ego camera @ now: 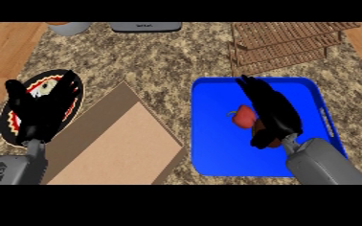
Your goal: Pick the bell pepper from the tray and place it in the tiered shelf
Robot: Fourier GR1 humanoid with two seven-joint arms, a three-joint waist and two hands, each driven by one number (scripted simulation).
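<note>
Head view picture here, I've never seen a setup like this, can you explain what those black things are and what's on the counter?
This view looks steeply down from a humanoid robot's head at a granite counter. The black shapes are its hands on grey forearms. The right hand is over a blue tray, fingers extended beside a red bell pepper. The left hand rests open over a patterned plate. Between them lies a cardboard board. A wooden tiered shelf stands at the upper right.

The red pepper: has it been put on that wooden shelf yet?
No, the bell pepper is still over the blue tray, under the right hand, while the tiered shelf stands apart at the counter's back.
</note>
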